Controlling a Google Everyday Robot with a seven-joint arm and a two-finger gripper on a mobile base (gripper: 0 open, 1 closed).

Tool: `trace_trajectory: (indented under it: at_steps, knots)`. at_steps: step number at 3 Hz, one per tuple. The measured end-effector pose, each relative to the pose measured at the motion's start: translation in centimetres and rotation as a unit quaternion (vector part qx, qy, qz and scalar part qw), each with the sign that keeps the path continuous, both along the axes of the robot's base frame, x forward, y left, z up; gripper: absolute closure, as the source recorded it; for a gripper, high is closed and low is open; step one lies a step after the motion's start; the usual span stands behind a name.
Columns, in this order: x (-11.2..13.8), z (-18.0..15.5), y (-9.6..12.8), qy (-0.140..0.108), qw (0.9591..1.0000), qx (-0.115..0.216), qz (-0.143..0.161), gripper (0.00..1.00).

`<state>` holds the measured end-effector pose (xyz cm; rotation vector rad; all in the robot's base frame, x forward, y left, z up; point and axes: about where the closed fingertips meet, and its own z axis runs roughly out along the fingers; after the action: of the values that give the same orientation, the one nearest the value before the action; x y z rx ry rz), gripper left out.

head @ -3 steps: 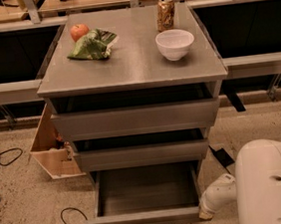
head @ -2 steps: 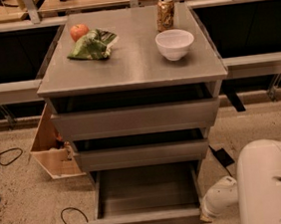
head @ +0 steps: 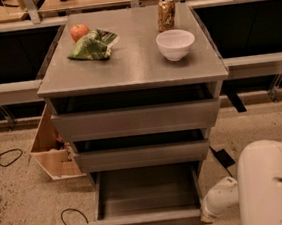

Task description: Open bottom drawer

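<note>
Camera view: grey metal surface point(head: 136, 67) on a cabinet, speckled floor, black cables point(head: 5, 158) left, one open box point(head: 52, 149) beside the cabinet. On the surface: 1 apple point(head: 78, 31), 1 green bag point(head: 91, 45), 1 can point(head: 166, 13), 1 white bowl point(head: 175, 44). 3 drawers: top drawer point(head: 137, 120), middle drawer point(head: 141, 155), bottom drawer point(head: 142, 222) pulled well out. Pincer point(head: 210, 217) at its front right corner; open or closed, can't tell.
</note>
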<state>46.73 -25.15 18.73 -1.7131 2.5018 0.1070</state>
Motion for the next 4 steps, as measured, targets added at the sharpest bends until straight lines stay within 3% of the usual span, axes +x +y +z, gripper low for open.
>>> trace_trajectory:
  at_steps: [2, 3, 4]
  knots:
    - [0.0, 0.0, 0.0, 0.000, 1.0000, 0.000, 0.000, 0.04]
    - [0.1, -1.5, 2.0, 0.006, 0.9998, 0.004, 0.021, 0.00]
    - [-0.1, -2.7, 5.5, 0.008, 0.9984, 0.028, 0.048, 0.00]
